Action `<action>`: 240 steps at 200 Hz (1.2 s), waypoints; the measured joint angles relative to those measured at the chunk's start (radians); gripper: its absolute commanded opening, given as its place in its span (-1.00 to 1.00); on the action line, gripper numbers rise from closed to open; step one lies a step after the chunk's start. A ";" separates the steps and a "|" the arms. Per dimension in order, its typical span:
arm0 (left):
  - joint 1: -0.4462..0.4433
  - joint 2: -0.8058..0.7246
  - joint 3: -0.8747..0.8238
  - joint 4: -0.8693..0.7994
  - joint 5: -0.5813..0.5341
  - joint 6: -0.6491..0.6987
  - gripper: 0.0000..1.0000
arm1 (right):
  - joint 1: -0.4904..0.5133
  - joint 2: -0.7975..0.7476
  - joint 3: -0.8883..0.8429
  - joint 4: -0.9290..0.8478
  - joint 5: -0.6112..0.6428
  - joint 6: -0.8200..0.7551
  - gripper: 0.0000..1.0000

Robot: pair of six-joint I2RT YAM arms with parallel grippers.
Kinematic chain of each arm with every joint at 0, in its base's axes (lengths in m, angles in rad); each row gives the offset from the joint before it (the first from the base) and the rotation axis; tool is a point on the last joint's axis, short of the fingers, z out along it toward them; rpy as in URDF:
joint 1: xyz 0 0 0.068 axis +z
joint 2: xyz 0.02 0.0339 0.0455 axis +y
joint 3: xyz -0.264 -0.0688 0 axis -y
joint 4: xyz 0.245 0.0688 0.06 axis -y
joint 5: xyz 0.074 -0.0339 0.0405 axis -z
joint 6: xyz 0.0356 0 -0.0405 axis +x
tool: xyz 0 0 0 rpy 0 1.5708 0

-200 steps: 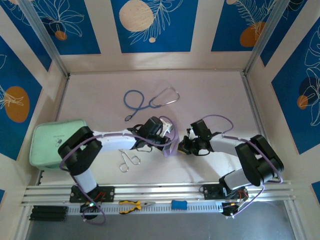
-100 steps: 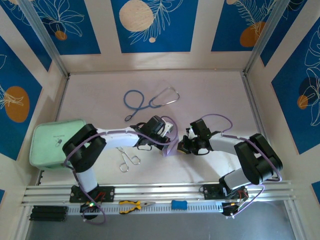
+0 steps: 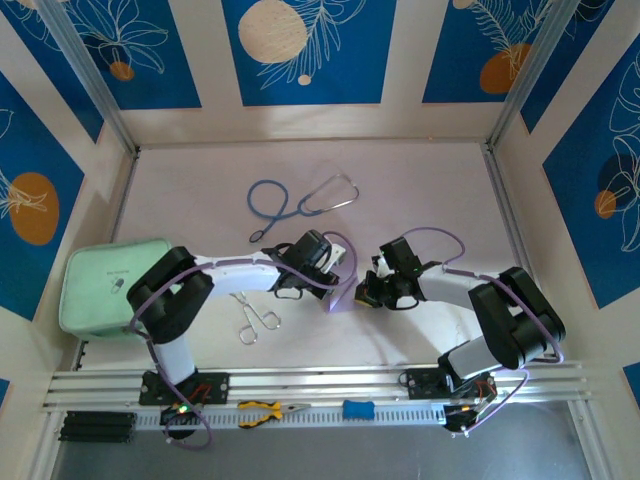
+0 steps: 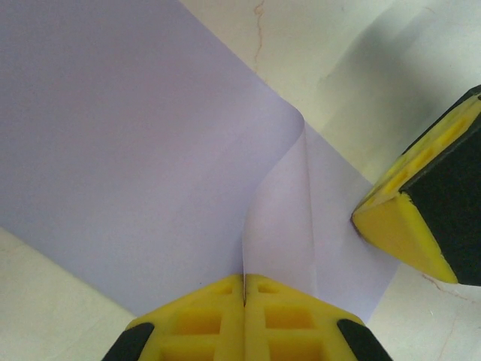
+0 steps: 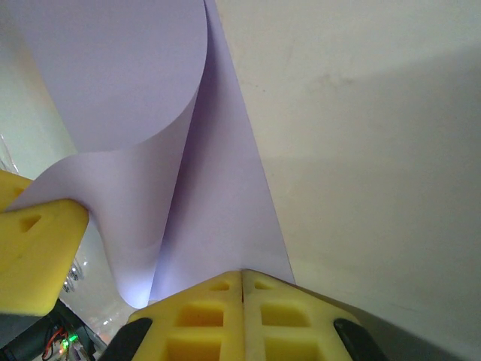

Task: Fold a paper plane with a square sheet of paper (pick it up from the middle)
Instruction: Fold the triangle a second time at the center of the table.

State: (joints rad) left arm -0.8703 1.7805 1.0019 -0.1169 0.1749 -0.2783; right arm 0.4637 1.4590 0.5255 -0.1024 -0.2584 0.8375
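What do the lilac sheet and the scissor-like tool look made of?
The lilac sheet: thin matte paper, apparently; it bends in a soft curl with no gloss. The forceps: probably bare metal, silvery with a slight shine, though small in the top view.

Top view: white left arm (image 3: 235, 272) and white right arm (image 3: 455, 288) bend inward, wrists low at frame centre. There the yellow-fingered left gripper (image 3: 343, 290) and yellow-fingered right gripper (image 3: 366, 293) sit near each other, jaws pressed together (each nipping the thin pale lilac paper sheet (image 4: 135, 135)).
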 measured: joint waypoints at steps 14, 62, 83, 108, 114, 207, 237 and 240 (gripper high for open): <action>0.000 0.010 0.005 0.000 0.002 0.000 -1.00 | 0.000 -0.002 0.000 0.000 -0.001 0.000 -1.00; 0.000 0.050 0.005 0.000 0.019 -0.001 -1.00 | 0.000 -0.023 0.005 -0.015 -0.002 0.001 -0.99; 0.001 0.055 0.009 0.003 0.027 0.000 -1.00 | 0.000 -0.030 0.015 -0.015 -0.005 0.001 -0.99; 0.001 0.055 0.009 0.003 0.031 -0.001 -1.00 | 0.008 -0.036 0.017 -0.011 -0.016 0.005 -0.99; 0.001 0.055 0.009 0.004 0.034 -0.001 -1.00 | 0.010 -0.035 0.017 -0.006 -0.016 0.009 -0.99; 0.001 0.056 0.009 0.004 0.050 -0.007 -1.00 | 0.054 0.041 0.036 0.000 -0.009 0.021 -0.99; 0.002 0.054 0.009 0.003 0.052 -0.011 -1.00 | 0.054 0.043 0.045 -0.019 -0.003 -0.004 -0.99; 0.002 0.053 0.009 0.003 0.050 -0.011 -1.00 | 0.054 0.043 0.045 -0.019 -0.003 -0.005 -0.99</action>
State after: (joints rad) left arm -0.8688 1.8339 1.0107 -0.1139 0.2253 -0.2893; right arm 0.5175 1.5021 0.5705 -0.1219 -0.2611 0.8330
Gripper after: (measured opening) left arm 0.064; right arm 0.063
